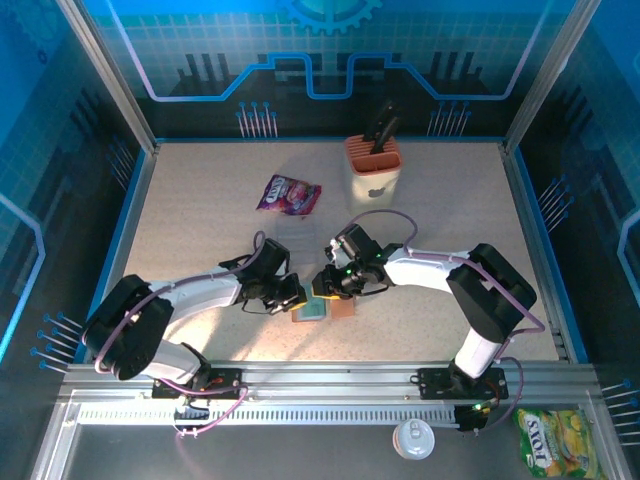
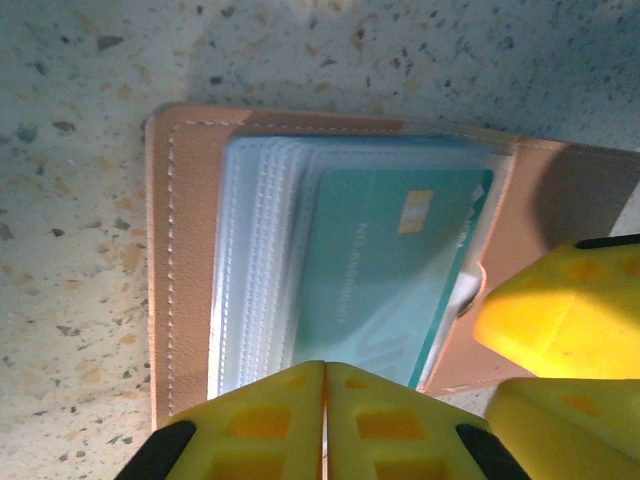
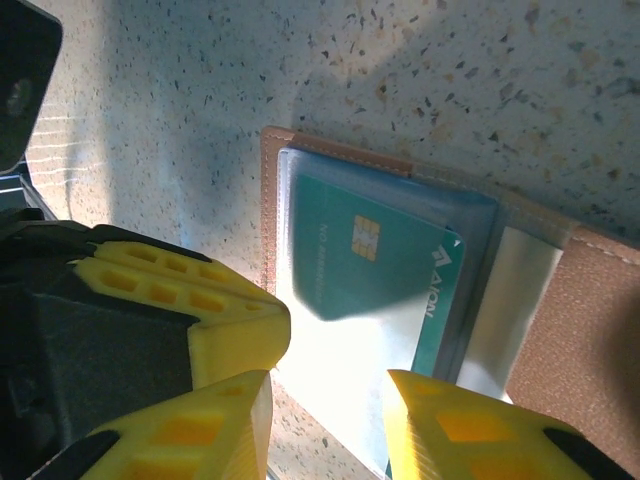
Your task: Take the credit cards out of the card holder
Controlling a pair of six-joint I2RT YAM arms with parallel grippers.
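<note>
Top view: the 2 claws meet over the holder (image 1: 325, 309), which lies open and flat on the speckled surface (image 1: 190, 220). The left claw (image 1: 292, 293) is at its left end and the right claw (image 1: 329, 283) just to the right of it.

Left wrist: the left claw (image 2: 325, 420) is fully closed, pads pressed together over the near edge of the holder (image 2: 185, 250). Whether it nips a sleeve I cannot tell. Just ahead lies 1 teal card (image 2: 385, 270) with a gold chip, under ribbed clear sleeves framed by stitched tan leather-look. Its long axis runs away from this claw, with the notched side beside the right claw (image 2: 487, 378).

Right wrist: the right claw (image 3: 330, 400) stands partly open and grips nothing, with glossy sleeve between its fingers. The card (image 3: 370, 265) sits just ahead in the holder (image 3: 590, 340), slanting left to right. The right claw looks better placed, and a card this thin and slick needs an edge pinch.
</note>
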